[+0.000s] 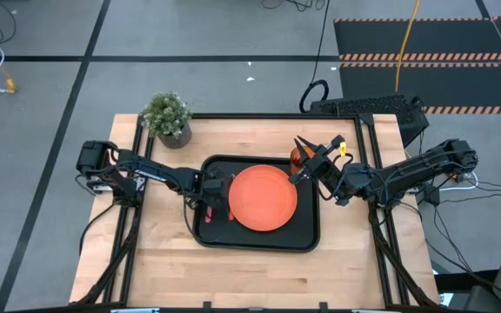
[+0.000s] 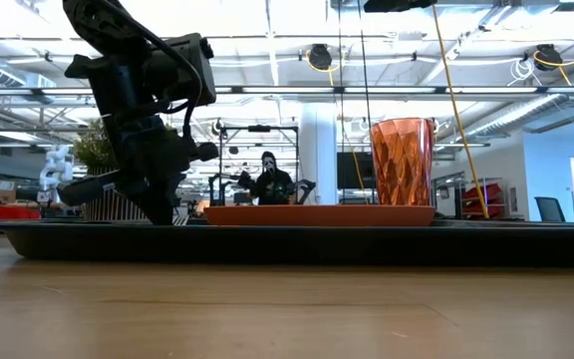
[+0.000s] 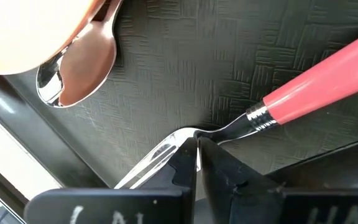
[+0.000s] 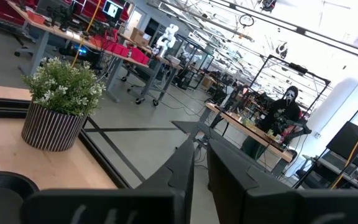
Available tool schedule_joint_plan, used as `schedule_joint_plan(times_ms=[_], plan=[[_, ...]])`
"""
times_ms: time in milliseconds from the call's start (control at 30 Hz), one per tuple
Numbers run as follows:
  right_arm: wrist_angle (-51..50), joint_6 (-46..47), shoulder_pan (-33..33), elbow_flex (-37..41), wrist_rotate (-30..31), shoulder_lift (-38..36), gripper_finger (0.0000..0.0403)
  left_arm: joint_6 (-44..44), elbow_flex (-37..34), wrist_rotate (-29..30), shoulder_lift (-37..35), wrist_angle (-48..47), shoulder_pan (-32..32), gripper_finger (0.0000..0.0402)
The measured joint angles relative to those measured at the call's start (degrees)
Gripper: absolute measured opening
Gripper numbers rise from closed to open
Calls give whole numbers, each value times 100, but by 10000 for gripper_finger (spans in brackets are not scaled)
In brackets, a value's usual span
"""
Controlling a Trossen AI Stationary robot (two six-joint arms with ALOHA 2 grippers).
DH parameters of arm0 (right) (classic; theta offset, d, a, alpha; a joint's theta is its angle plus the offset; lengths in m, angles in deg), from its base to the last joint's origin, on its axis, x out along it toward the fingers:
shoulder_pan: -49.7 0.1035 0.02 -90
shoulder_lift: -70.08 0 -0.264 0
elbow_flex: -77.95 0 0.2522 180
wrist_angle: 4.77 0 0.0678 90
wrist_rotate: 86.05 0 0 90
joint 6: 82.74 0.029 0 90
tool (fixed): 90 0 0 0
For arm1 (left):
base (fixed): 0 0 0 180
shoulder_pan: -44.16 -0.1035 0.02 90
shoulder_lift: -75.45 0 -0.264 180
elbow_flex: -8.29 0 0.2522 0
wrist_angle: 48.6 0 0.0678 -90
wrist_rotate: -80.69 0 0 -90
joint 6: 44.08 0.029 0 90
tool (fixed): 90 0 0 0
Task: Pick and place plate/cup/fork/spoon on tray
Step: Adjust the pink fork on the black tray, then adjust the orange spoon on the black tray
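Observation:
The black tray (image 1: 307, 236) lies mid-table with the round orange plate (image 1: 262, 198) on it. The amber cup (image 2: 403, 160) stands upright on the tray at its far right corner. Left of the plate, the spoon's shiny bowl (image 3: 79, 62) rests on the tray floor beside the plate's rim (image 3: 17, 31). The fork (image 3: 316, 84), with a pink-red handle, is there too, with my left gripper (image 3: 197, 155) shut on it. My right gripper (image 4: 201, 155) is raised above the cup, pointing level, shut and holding nothing. My left gripper pinches the fork's metal neck (image 3: 219, 132) between its two fingers, just behind the tines (image 3: 148, 165). The fingers come steeply from above and lie across the fork. The pink handle (image 3: 322, 81) reaches away low over the tray floor; whether it rests there I cannot tell.
A potted green plant (image 1: 167, 117) stands at the table's far left corner. Bare wood (image 1: 259, 274) lies between the tray and the near edge. A dark keyboard-like object (image 1: 364, 106) sits beyond the far right corner. A masked figure (image 2: 267, 175) shows in the room behind.

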Motion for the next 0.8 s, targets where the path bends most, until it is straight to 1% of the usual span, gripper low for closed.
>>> schedule_joint_plan(times_ms=[267,500,800], plan=[[0,-3,0,0,0,0,36,-20,59,15,1,-42,-1,26],[0,-9,0,0,0,0,36,4,446,142,13,-166,79,26],[0,-14,0,0,0,0,36,195,487,168,12,-258,105,26]])
